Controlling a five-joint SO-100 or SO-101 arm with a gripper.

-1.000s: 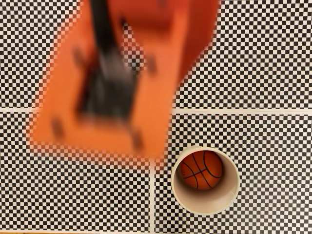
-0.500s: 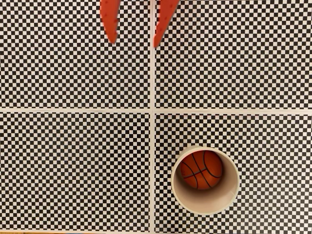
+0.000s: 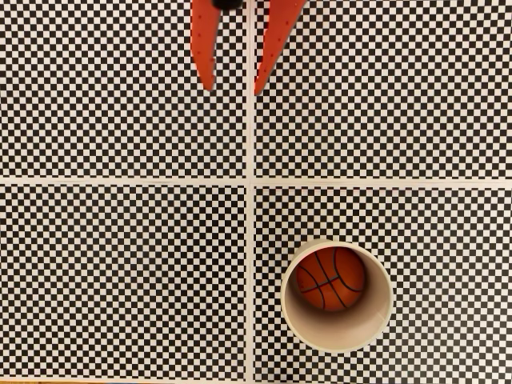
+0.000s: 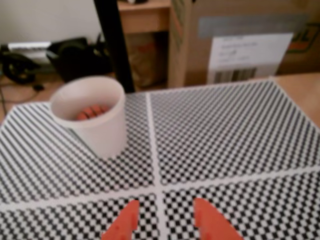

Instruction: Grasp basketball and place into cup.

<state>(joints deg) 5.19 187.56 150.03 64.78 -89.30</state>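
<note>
1. Basketball (image 3: 330, 278): lies inside the cup (image 3: 337, 338), which stands upright near the checkered mat's (image 3: 120, 264) lower edge in the fixed view; in the wrist view only the ball's top shows over the rim.
2. Gripper (image 3: 233, 86): fingers parted and empty; a second ago the arm loomed beside the cup, now only the fingertips show at the mat's top edge.
3. Reading: placement appears complete; the arm has already retreated.
</note>
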